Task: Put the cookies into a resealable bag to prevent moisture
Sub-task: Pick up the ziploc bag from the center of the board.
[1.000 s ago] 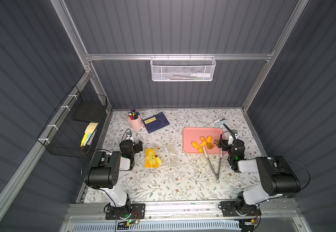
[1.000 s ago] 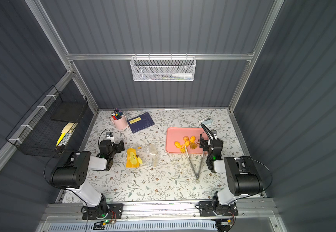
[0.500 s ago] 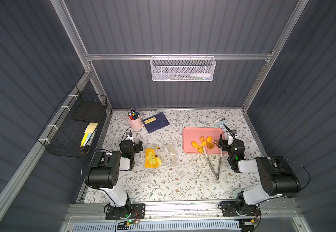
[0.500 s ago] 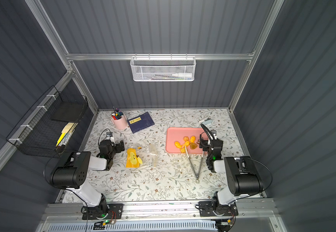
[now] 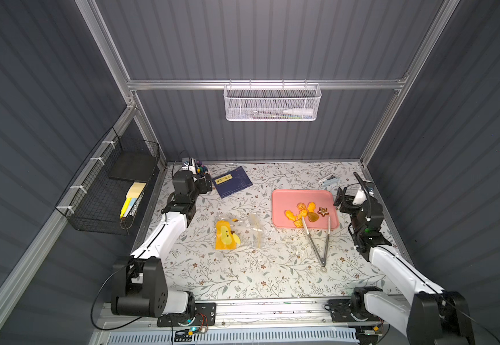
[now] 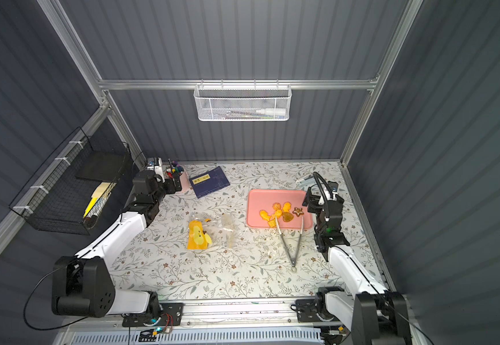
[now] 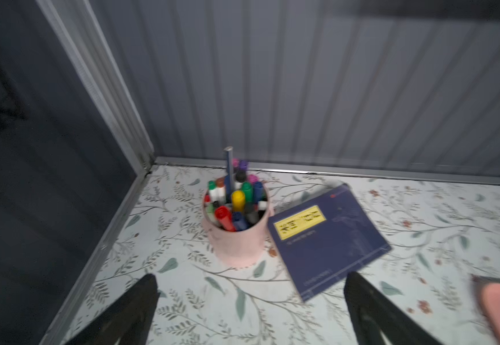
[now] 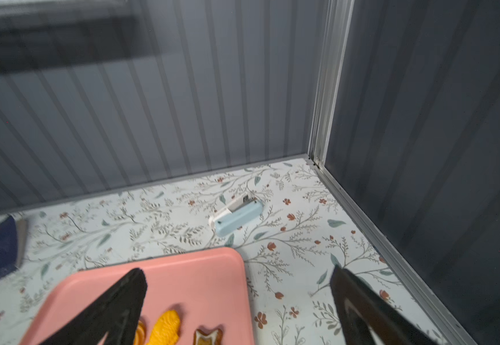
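The floral counter (image 5: 242, 277) carries everything, and the pink tray (image 5: 299, 197) on its right half serves as the reference. The right pincer (image 8: 237, 271) hovers at the tray's far right corner with its jaws spread wide and nothing between them. In the wrist view one finger (image 8: 123, 295) is over the tray and the other is past the tray's right edge. The left pincer (image 7: 250, 279) is well to the left of the tray, also wide open and empty, and faces the far left corner.

The resealable bag (image 5: 238, 231) lies flat on the counter just left of the tray's near corner, apart from both pincers. Its yellow-orange patch is on the side away from the tray. A dark blue notebook (image 5: 232, 181) lies to the far left of the tray. Metal tongs (image 5: 317, 242) rest with both tips just inside the tray's near rim and their joined end pointing away from it. A pink pen cup (image 7: 237, 236) stands beyond the notebook from the tray. The cookies (image 5: 302, 213) sit clustered on the tray's near half, yellow-orange ones with two brown. A small pale-blue item (image 8: 237, 216) lies just past the tray's far right corner.
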Tool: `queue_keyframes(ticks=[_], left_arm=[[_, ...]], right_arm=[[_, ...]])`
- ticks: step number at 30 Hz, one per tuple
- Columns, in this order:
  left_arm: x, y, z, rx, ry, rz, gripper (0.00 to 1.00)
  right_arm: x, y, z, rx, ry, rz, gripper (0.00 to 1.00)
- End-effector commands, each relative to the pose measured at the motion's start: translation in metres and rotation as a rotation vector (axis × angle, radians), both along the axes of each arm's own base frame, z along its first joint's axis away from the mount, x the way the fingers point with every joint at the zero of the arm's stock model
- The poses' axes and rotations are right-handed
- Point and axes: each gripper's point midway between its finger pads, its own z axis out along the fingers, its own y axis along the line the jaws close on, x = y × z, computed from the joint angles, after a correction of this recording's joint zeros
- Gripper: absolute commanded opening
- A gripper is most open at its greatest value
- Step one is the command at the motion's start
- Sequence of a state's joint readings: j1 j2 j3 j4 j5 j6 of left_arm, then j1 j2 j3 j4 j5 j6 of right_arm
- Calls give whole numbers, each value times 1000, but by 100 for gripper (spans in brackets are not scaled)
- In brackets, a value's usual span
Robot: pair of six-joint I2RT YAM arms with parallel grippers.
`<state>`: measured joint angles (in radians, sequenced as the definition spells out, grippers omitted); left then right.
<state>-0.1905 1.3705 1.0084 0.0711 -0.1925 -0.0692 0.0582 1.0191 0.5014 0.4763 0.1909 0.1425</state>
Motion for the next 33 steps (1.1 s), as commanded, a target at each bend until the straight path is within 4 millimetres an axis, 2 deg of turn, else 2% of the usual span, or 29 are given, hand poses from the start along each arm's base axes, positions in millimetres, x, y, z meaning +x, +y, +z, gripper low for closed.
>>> queue_keyframes(ticks=[1, 6, 10, 14, 17, 20, 24, 28, 31, 33], left_arm=[[-56, -43, -78, 45, 371, -82, 99], [-110, -97, -101, 85, 533, -101, 99], [-143, -142, -112, 125, 631, -176, 99], [-159, -171, -128, 191, 732, -178, 99], [-161, -189, -135, 217, 770, -157, 99], [-156, -200, -141, 229, 815, -129, 99], [-158, -191, -160, 341, 900, -54, 96], [-155, -179, -160, 420, 914, 12, 92], [-156, -182, -164, 424, 936, 8, 86], [-158, -184, -174, 423, 961, 7, 83]], right_arm=[[-19, 6, -38, 120, 186, -15, 99], [-42, 13, -57, 145, 355, -32, 99], [-53, 25, -65, 151, 412, 1, 99], [-57, 36, -72, 161, 445, 35, 99], [-58, 39, -76, 164, 454, 43, 100], [-59, 39, -78, 166, 450, 42, 99], [-58, 42, -77, 163, 443, 56, 99], [-58, 45, -74, 153, 442, 76, 99], [-59, 50, -76, 151, 455, 104, 99], [-60, 56, -79, 156, 470, 128, 99]])
